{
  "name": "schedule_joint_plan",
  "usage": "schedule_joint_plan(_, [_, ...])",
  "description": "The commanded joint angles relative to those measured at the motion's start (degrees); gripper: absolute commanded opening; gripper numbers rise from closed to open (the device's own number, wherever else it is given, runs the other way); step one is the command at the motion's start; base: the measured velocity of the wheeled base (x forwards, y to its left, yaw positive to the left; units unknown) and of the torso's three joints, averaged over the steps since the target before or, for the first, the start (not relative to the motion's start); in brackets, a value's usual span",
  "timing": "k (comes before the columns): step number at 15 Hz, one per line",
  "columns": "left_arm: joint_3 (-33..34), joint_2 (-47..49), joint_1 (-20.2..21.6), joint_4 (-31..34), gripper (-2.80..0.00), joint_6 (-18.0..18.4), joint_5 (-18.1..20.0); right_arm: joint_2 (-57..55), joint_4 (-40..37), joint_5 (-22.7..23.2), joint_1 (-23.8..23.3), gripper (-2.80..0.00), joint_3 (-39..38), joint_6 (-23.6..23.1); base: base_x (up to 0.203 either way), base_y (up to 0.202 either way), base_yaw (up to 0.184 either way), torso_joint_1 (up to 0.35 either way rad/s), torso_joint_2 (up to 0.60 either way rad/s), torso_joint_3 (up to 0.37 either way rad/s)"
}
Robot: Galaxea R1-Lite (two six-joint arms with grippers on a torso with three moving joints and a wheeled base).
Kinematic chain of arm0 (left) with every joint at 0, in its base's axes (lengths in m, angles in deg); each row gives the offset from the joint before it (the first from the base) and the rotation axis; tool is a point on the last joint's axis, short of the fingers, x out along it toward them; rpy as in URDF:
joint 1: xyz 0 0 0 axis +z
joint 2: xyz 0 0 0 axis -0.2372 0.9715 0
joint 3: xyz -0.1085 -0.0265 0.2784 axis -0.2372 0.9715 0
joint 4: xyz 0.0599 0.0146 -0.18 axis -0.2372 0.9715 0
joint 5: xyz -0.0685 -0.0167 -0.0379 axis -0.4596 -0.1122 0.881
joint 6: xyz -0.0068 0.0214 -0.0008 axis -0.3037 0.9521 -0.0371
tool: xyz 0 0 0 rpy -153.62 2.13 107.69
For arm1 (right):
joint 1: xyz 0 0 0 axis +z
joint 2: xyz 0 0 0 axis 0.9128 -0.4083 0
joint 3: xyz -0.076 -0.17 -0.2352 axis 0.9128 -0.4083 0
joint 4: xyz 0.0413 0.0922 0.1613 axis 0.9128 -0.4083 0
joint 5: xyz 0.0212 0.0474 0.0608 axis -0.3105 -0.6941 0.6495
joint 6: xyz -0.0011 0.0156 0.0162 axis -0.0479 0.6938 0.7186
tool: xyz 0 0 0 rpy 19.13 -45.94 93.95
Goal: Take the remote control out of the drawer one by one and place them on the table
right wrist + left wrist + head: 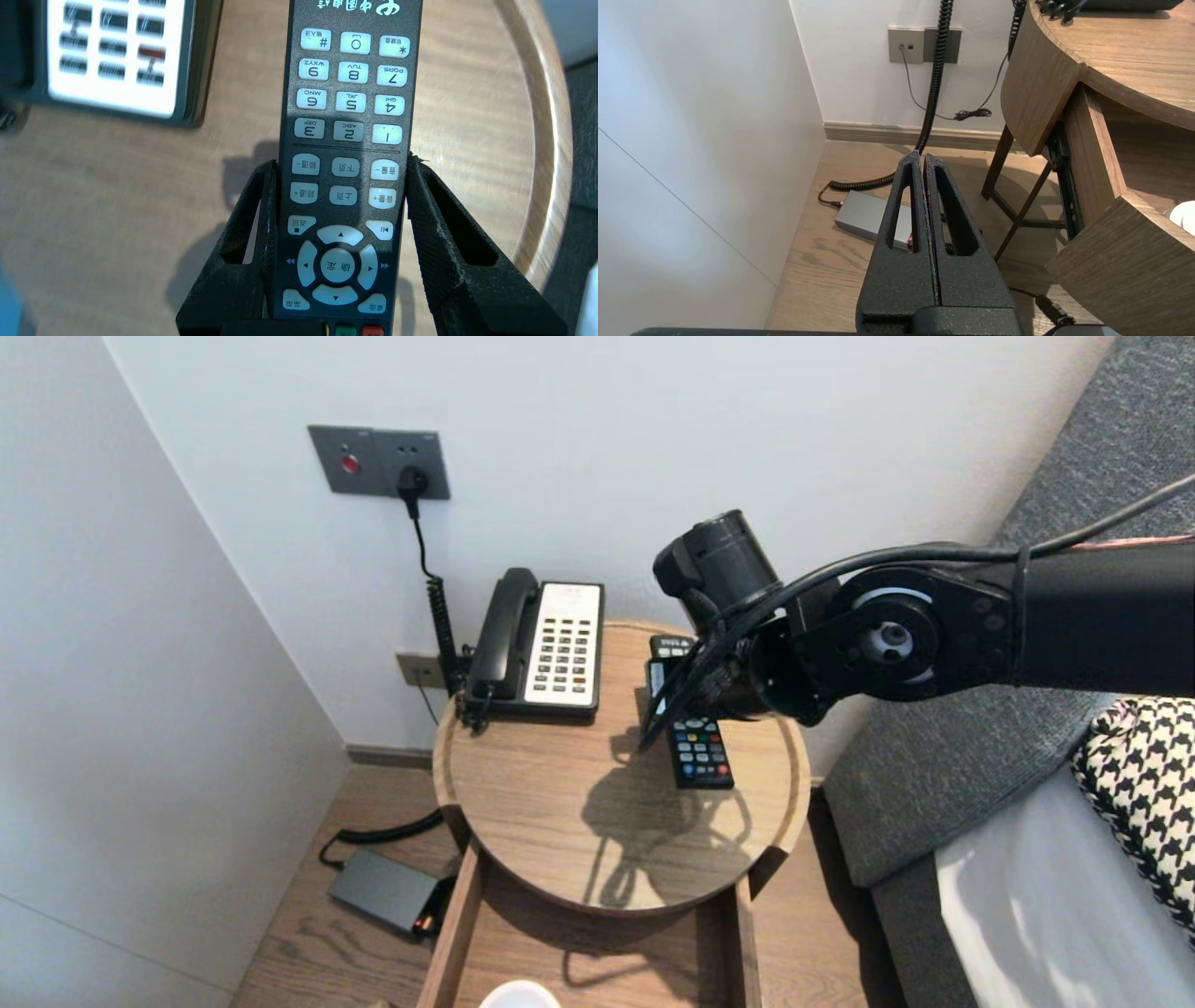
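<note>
Right gripper (341, 161) is clamped across the black push-button remote control (348, 102), above the round wooden bedside table (542, 121). I read it as past the grasp step; next needs a level carry. Left gripper (923, 158) is parked low, fingers together.

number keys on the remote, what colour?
White with dark print, on the black remote. Clearest in the right wrist view.
</note>
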Motion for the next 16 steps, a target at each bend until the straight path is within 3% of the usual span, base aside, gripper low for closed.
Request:
schedule_joint_plan(1, [0.56, -0.01, 0.0, -0.03, -2.8, 0.01, 0.05, -1.51, 2.48, -0.61, 0.06, -2.8, -1.4, -0.33, 0.0, 0.0, 0.0, 0.0, 0.0, 0.0])
schedule_joint_plan(16, [0.58, -0.01, 0.04, -0.03, -2.8, 0.01, 0.04, -1.62, 5.83, -1.24, 0.08, -2.8, -8.23, -0.11, 0.0, 0.0, 0.0, 0.0, 0.0, 0.0])
